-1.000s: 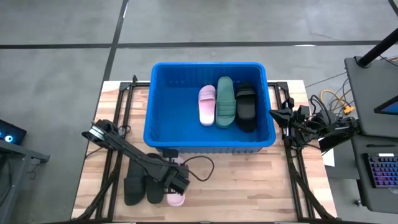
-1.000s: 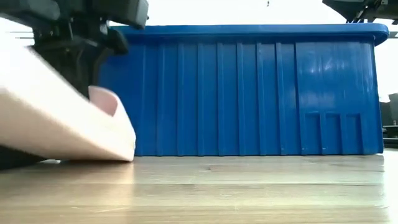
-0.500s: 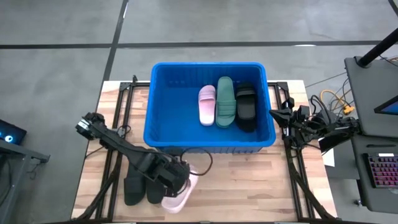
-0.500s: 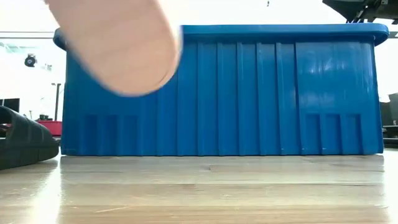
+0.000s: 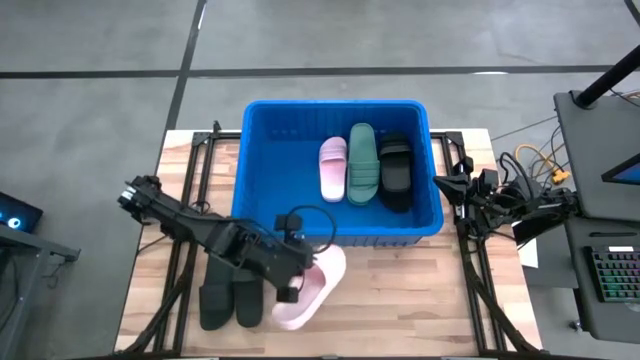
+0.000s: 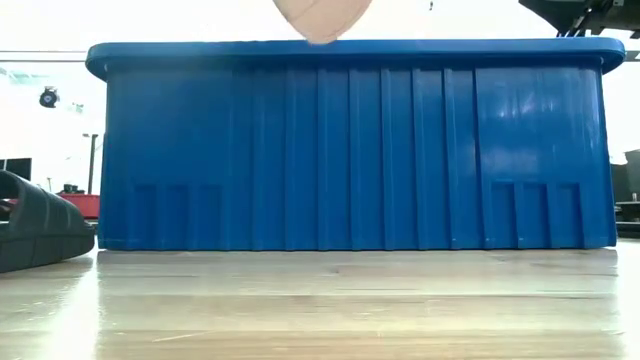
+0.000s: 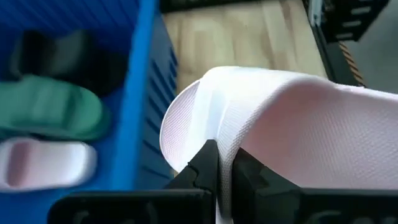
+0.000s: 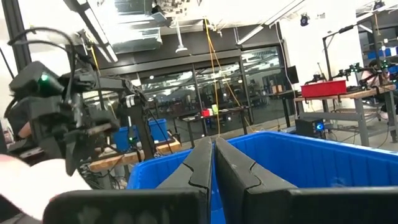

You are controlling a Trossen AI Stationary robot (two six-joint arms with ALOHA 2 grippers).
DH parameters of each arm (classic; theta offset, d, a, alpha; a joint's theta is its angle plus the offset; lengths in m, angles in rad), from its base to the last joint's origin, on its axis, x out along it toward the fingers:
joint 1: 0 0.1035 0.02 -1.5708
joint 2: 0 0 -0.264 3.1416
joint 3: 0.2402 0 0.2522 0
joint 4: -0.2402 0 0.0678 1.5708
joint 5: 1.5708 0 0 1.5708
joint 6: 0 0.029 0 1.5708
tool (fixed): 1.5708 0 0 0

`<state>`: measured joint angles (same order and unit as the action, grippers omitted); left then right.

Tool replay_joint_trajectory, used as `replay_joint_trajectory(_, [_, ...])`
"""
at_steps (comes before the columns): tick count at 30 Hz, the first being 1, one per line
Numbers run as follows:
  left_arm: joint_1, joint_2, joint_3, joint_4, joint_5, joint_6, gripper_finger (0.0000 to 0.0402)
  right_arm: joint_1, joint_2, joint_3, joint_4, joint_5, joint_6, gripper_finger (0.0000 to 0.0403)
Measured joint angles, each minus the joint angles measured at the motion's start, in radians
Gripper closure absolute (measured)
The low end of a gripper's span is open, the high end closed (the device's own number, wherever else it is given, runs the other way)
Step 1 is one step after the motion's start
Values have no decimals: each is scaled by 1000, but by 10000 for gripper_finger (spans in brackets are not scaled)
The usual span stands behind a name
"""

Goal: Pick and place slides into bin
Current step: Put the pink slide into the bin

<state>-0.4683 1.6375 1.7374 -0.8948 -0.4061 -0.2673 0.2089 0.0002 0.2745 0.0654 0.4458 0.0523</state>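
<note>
My left gripper (image 5: pixel 292 275) is shut on a pale pink slide (image 5: pixel 312 290), held in the air just in front of the blue bin's near wall (image 5: pixel 330 238). The slide's tip shows at the top of the low view (image 6: pixel 320 18). Inside the bin lie a pink slide (image 5: pixel 332 168), a dark green slide (image 5: pixel 363 162) and a black slide (image 5: pixel 396 170), side by side on its floor. Two black slides (image 5: pixel 230 303) rest on the table at the near left. My right gripper (image 8: pixel 212 165) is shut and empty beside the bin's right wall. My left gripper pinches the pink slide's strap edge (image 7: pixel 225 144) between its two fingers (image 7: pixel 205 167), which lie across the strap. The slide is lifted clear of the table and sticks out past the fingers, toward the table's right.
The bin (image 6: pixel 350 145) stands at the far middle of the wooden table (image 5: pixel 400 300). Bare wood lies in front of the bin at the near right. Cables and a desk with a keyboard (image 5: pixel 610 275) are beyond the table's right edge.
My left gripper has risen from the table's near left with the pink slide and gone toward the right and toward the bin. The slide has been lifted clear of the table and turned; it stands above the bin's rim height in the low view.
</note>
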Motion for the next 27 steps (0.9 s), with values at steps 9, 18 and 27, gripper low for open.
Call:
replay_joint_trajectory(9, [71,-6,104,-6,-51,125,402,0,0,0,2,0,0,394])
replay_joint_trajectory(18, [238,-49,161,-12,-227,231,401,0,0,0,3,0,0,394])
replay_joint_trajectory(27, [491,-55,156,-11,-243,347,401,0,0,0,10,0,-5,394])
